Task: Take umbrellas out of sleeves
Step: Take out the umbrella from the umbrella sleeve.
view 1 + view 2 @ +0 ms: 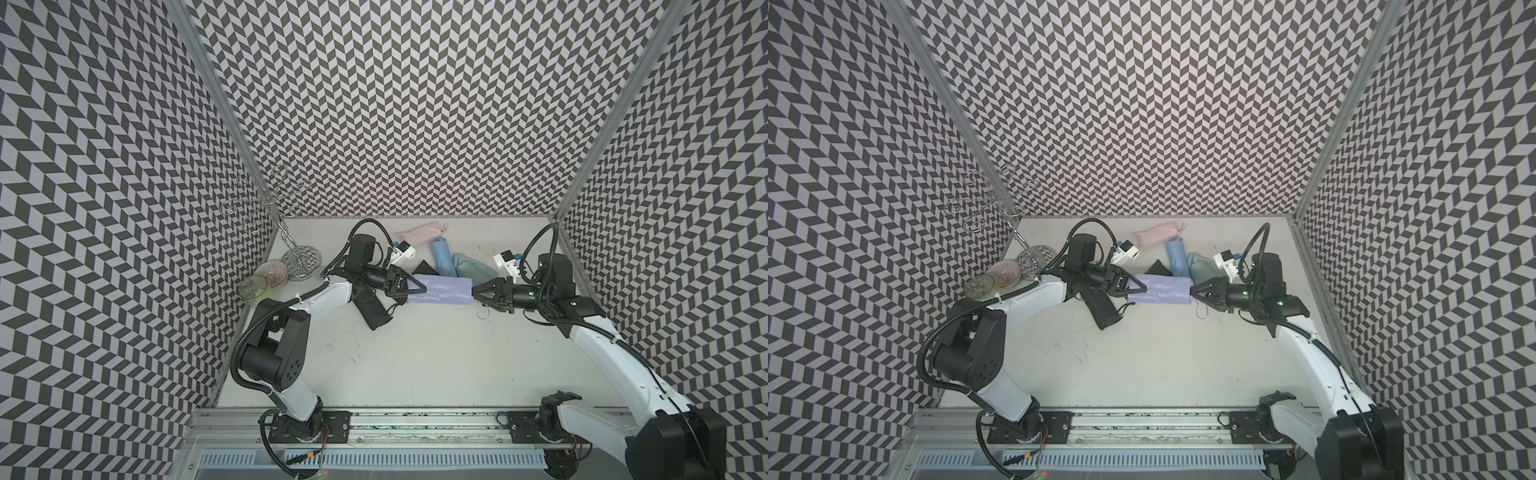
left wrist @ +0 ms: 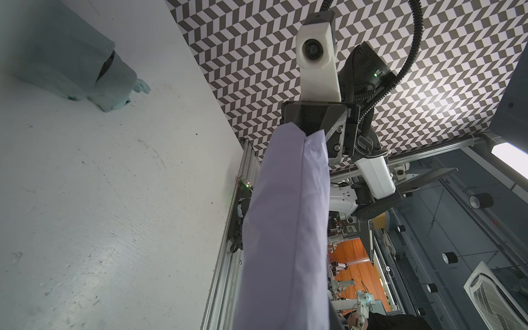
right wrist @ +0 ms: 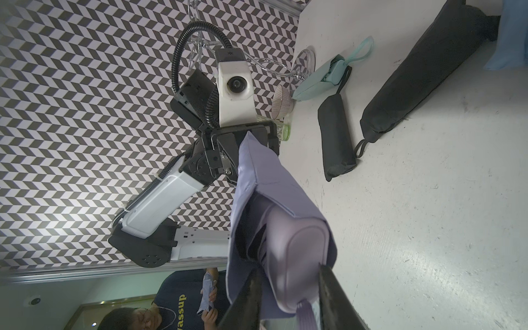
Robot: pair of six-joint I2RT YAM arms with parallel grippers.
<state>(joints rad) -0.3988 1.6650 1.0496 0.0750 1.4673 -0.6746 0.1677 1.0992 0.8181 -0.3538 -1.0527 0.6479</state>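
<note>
The left gripper [image 1: 422,287] pinches the closed end of the lavender sleeve [image 1: 442,291]; the right gripper [image 1: 478,291] is part open at the lavender umbrella's handle. It hangs level above the table [image 1: 415,365].

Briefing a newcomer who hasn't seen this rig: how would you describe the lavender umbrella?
Look near the middle of the white table. There the lavender umbrella spans from the left pincer to the right pincer. It alone is lavender, with a pincer at each end.

Lavender umbrella [image 1: 440,291] sleeved, horizontal, handle end peeking out.
</note>
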